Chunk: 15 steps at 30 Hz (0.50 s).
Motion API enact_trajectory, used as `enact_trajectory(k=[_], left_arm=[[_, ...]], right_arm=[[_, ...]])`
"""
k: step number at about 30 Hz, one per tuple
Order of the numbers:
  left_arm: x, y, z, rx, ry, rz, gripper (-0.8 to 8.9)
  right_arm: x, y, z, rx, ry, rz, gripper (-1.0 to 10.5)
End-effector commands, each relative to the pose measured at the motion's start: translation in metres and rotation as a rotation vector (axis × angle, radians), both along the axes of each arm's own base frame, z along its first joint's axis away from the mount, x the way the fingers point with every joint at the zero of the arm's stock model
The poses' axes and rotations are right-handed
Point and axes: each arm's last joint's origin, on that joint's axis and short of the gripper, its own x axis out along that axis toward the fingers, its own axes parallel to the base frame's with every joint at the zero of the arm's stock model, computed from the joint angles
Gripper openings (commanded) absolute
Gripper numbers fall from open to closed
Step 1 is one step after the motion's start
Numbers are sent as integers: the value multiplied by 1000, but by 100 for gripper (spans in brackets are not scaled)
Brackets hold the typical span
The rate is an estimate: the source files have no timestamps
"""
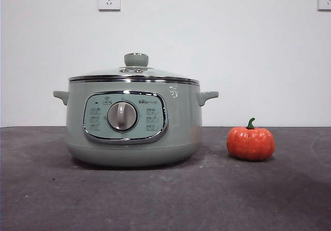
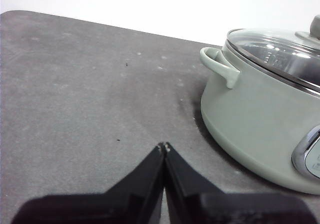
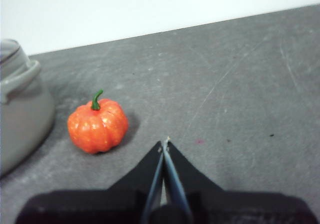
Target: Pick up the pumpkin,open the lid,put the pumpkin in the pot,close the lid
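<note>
On the dark grey table point(image 1: 165, 200) nothing of my job is done yet, as far as I can judge. From the front view I see the sage-green pot point(image 1: 133, 120) standing with its control panel and grey dial point(image 1: 122, 116) facing the camera, and the glass lid point(image 1: 134, 72) is seated flat on its chrome rim, knob point(image 1: 136, 59) up. To the side of the pot, apart from it and not touching, the small orange pumpkin point(image 1: 251, 142) sits upright on the table with its green stem pointing up.

Neither arm shows in the front view. My left gripper point(image 2: 164, 146) hangs over bare table beside the pot, on the side of one of its handles point(image 2: 220, 66); its jaws are pressed together at the tips and hold nothing. My right gripper point(image 3: 164, 143) is near the pumpkin, also with jaws closed tip to tip and empty.

So all four steps are ahead of me: picking up the pumpkin, lifting the lid, dropping the pumpkin in, and putting the lid back. I reckon the right arm is the better placed for the pumpkin, and the left for the knob.
</note>
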Motion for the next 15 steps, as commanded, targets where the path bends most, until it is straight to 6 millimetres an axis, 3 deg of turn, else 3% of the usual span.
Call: enact_trajectory(k=[1,7,15], left_arm=[[1,0,-4,-43,12,1,-5],[-2,-2,9,-98,-16,-70,-8],[-11,-3,53,-101,-11,-85,-8]], right_arm=[[0,0,-3,124,9,-17,-1],[-1,2,11,217,-17,26,-12],[-3,4,50,266,-40,101,-12]])
